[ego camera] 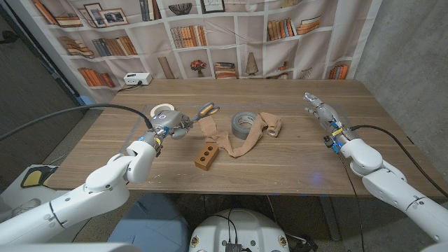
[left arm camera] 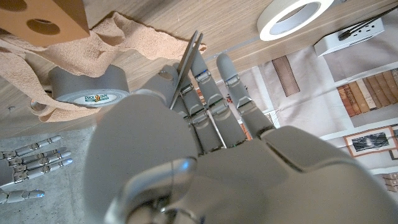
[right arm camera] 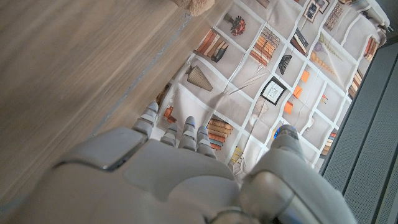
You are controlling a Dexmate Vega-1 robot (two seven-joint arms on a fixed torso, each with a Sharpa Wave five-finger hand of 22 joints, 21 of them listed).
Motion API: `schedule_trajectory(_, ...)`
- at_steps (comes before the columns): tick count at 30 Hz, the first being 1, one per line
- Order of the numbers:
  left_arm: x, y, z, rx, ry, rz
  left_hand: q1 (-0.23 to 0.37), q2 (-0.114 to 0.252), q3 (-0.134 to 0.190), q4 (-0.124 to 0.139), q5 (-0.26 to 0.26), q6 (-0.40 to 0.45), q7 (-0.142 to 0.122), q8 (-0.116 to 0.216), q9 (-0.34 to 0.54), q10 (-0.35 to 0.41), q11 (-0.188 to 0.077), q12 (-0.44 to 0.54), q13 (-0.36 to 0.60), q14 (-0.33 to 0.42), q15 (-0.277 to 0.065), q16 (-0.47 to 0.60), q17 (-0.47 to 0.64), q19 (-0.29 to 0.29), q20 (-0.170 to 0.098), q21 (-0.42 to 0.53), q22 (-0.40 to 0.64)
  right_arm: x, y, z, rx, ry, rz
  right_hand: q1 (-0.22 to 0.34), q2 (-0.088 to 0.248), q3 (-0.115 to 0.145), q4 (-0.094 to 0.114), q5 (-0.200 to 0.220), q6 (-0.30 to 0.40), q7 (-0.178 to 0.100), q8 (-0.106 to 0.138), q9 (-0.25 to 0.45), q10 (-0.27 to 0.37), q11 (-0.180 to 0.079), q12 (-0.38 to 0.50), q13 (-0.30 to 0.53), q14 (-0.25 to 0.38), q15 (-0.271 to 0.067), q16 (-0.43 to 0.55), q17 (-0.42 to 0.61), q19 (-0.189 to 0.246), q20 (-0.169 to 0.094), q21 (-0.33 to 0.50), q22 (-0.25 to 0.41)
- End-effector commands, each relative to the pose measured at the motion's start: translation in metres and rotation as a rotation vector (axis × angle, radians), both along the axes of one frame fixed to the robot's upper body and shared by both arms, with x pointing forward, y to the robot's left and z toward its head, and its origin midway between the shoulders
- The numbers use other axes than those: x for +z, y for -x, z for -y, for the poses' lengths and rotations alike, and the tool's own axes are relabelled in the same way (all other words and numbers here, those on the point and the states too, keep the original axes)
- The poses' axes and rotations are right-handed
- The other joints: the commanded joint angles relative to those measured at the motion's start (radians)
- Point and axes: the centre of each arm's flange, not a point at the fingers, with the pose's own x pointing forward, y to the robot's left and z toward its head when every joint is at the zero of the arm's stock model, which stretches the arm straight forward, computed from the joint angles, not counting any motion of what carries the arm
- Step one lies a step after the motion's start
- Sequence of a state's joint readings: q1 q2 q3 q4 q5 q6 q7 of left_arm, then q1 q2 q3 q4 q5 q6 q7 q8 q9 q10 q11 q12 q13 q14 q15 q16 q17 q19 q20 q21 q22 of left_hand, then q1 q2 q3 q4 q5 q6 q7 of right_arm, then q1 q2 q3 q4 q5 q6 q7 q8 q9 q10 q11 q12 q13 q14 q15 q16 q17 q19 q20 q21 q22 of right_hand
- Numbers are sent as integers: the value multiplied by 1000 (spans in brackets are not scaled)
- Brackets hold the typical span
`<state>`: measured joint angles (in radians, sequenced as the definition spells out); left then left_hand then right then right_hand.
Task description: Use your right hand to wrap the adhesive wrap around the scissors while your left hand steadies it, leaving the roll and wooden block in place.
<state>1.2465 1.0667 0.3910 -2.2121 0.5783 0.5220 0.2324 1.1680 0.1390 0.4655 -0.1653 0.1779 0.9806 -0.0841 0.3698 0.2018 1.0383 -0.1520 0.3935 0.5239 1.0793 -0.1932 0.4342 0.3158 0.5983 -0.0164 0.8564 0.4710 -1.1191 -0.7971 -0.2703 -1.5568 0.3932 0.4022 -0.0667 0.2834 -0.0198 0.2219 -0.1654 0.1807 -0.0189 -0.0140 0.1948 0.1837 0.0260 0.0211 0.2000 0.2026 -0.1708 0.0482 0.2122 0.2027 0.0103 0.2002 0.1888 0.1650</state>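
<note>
- The white tape roll point(ego camera: 164, 110) lies flat on the table point(ego camera: 280, 175) at far left, just behind the left hand; it also shows in the left wrist view point(left arm camera: 292, 17).
- The left hand point(ego camera: 170, 124) sits left of centre with its fingers point(left arm camera: 208, 93) closed around the scissors point(ego camera: 199, 114). In the left wrist view the metal blades point(left arm camera: 188, 65) run across the fingers.
- The orange scissor handles point to the far right, away from the hand, and sit just above the strip's left end.
- The wooden block point(ego camera: 206, 158), with three round holes in its top, lies near centre, nearer than the scissors and touching the strip.
- The tan adhesive wrap point(ego camera: 234, 143) trails loose across the table from the scissors, past the block, to its small roll point(ego camera: 272, 126) right of centre.
- The grey duct tape roll point(ego camera: 243, 122) stands flat between the scissors and the wrap's roll, with the strip draped against it.
- The right hand point(ego camera: 318, 108) is raised at far right, well apart from the wrap, fingers spread and holding nothing; it also shows in the left wrist view point(left arm camera: 31, 168).
- A printed bookshelf backdrop point(ego camera: 210, 35) hangs behind the table.
</note>
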Motion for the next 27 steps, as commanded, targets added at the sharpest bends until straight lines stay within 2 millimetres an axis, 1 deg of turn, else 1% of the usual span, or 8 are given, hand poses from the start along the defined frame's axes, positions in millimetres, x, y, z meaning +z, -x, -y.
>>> schedule_trajectory(1,-2,0,-2,-3,2,-10,3,6,-2,-3,5,11,3,-3,5,27,-25,-4,50,56,-40,-6,0,0,-13,16,6,8,8,-10,-45,106,13,21,-3,6,0,4,-19,1,-4,5,0,10,5,5,-12,-5,4,2,-2,-2,1,6)
schedule_trajectory(5,-2,0,-3,-1,8,-15,2,6,-2,-3,5,13,4,-3,5,27,-24,-4,52,59,-41,-7,0,-4,-15,21,8,11,9,-13,-68,147,13,30,-1,9,-1,5,-22,4,-3,5,-3,12,4,5,-16,-5,3,2,-5,-4,-1,6)
schedule_trajectory(10,-3,-1,-3,1,13,-25,1,5,-1,-2,5,12,2,-5,5,27,-24,-6,53,60,-41,-10,-1,-15,-18,27,11,9,10,-15,-90,178,8,38,1,12,-2,6,-25,4,-3,5,-3,11,4,5,-18,-6,2,3,-8,-5,-2,6)
schedule_trajectory(15,-6,-3,2,0,8,-23,0,5,-1,-2,5,13,3,-7,6,26,-25,-8,56,62,-41,-15,-2,-23,-18,38,15,5,10,-18,-104,206,-8,50,3,17,-4,8,-32,4,-4,5,-3,14,5,6,-22,-5,1,3,-15,-6,-4,6)
schedule_trajectory(18,-4,-3,1,-7,22,-28,-1,3,-1,-2,5,12,3,-8,6,25,-24,-8,58,61,-41,-17,-2,-27,-18,42,17,5,10,-18,-105,214,-7,59,3,20,-5,8,-39,2,-5,5,-4,18,5,6,-26,-4,-1,3,-20,-7,-6,6)
schedule_trajectory(21,1,-4,0,-6,29,-31,-2,5,0,-1,5,9,4,-10,6,24,-22,-10,59,59,-40,-20,-3,-41,-17,43,18,5,10,-22,-105,239,0,64,3,21,-5,8,-42,2,-5,5,-5,17,5,7,-29,-3,-2,4,-24,-8,-7,6)
schedule_trajectory(24,3,-2,-1,-8,32,-23,-3,6,1,0,5,9,7,-11,7,24,-20,-10,62,59,-40,-22,-3,-53,-17,46,20,7,13,-27,-133,275,15,73,4,24,-6,9,-50,1,-6,5,-13,23,2,7,-33,-3,-3,4,-25,-10,-6,6)
schedule_trajectory(27,5,-1,0,-12,33,-18,-3,5,1,-1,5,9,7,-12,7,24,-19,-11,63,56,-40,-25,-4,-55,-17,50,22,7,14,-30,-150,294,24,79,4,26,-6,9,-56,0,-7,5,-19,21,1,7,-37,-2,-4,4,-29,-9,-7,6)
